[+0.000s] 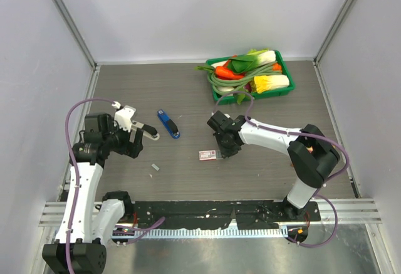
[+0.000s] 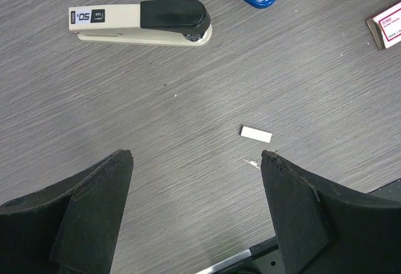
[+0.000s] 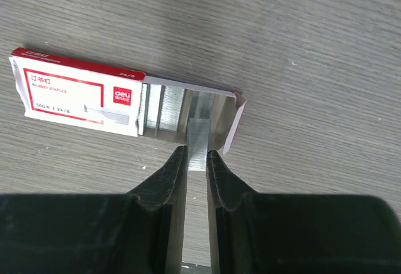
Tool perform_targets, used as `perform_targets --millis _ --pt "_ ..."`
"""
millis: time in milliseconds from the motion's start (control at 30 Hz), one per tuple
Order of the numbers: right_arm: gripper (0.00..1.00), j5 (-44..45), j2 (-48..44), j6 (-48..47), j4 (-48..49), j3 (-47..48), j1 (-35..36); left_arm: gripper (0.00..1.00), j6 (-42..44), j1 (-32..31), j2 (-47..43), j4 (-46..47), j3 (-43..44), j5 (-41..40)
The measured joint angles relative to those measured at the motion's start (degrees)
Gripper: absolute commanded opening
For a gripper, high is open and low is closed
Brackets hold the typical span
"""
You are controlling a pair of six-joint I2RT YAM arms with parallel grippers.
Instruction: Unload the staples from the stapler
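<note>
One strip, the staples point(image 3: 197, 135), sits pinched between the two fingers of the right gripper point(image 3: 197, 160). The jaws are closed down to the strip's own width, so this claw has a firm hold of it and of nothing else.

The strip's long axis runs straight out along the fingers, away from the wrist and at right angles to the long side of the staple box point(image 3: 81, 95). The box's sleeve is slid back. The strip's far end lies over the bared tray at the open end, just beside the rows of staples already packed there. Whether that end rests on the tray floor or hangs a little above it I cannot tell.

My reading is that the next move turns on this alignment. The strip already points into the tray's free slot, so it needs lowering and letting go, not turning.

In the overhead view the right gripper point(image 1: 224, 148) is right at the box point(image 1: 207, 155), at its end nearer the right arm. The left gripper point(image 2: 195, 156) is well apart from the box, toward the left arm's side, with its jaws spread wide and nothing between them.

Below it a second short pale strip point(image 2: 256, 134) lies loose on the table point(image 2: 188, 86). The white stapler point(image 2: 141, 22) lies closed farther out, also well apart from the box. So the right arm is by far the nearer one to the box for this placement.
</note>
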Motion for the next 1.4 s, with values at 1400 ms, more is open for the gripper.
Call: perform_targets --millis 1400 --pt "0.01 -0.4 4.3 -3.1 -3.2 5.0 0.2 0.88 1.5 0.0 -0.9 0.2 0.0 -1.3"
